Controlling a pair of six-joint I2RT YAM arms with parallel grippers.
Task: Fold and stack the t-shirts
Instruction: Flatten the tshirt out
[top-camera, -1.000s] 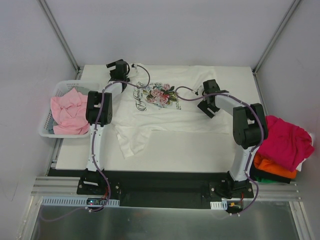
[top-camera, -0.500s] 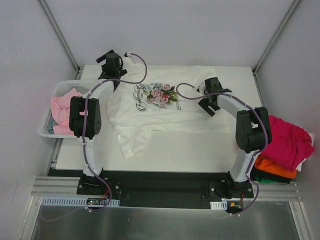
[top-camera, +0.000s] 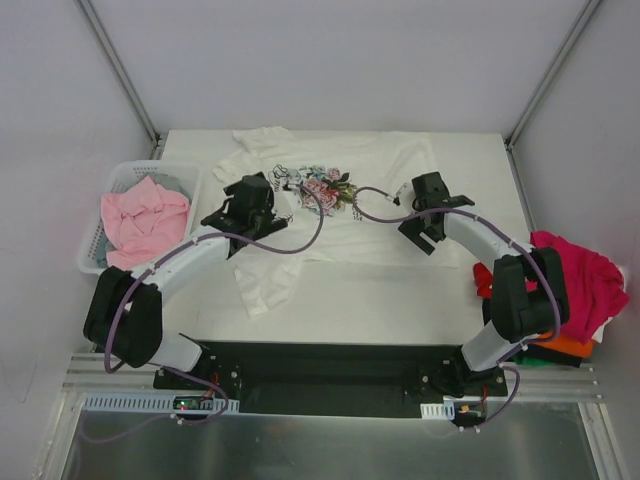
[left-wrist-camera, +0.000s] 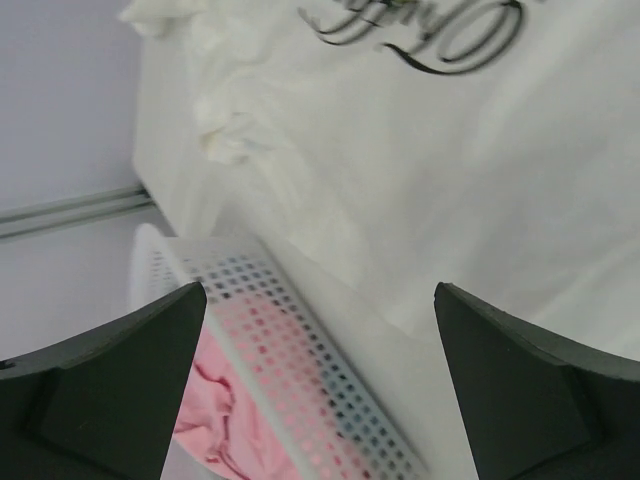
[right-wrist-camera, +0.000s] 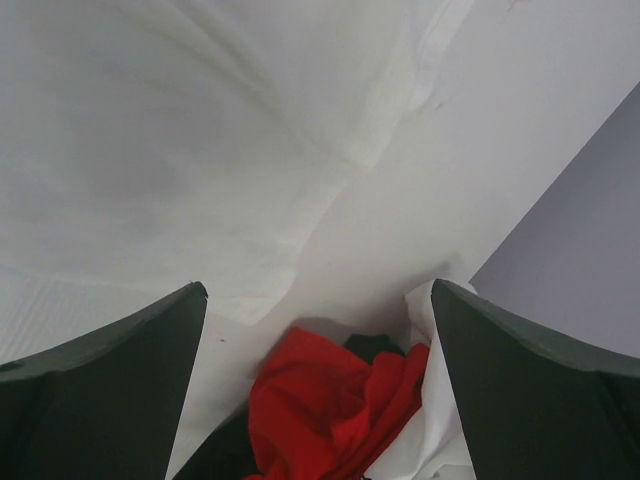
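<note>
RISK crooked fold | CAUSE white t-shirt (top-camera: 375, 215) bunched at its far-left corner | left hand (top-camera: 243, 208) wide, empty, over its left side | right hand (top-camera: 428, 216) wide, empty, over its right side

Bare tabletop (top-camera: 390, 300) lies open along the near edge, hemmed by the basket (top-camera: 92, 255) left and heaped shirts (top-camera: 575, 278) right.

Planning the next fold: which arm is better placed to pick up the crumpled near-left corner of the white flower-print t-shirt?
Probably left. The left arm holds its jaws open over the left side of the white flower-print t-shirt, beside that corner; the right arm is across the shirt.
</note>
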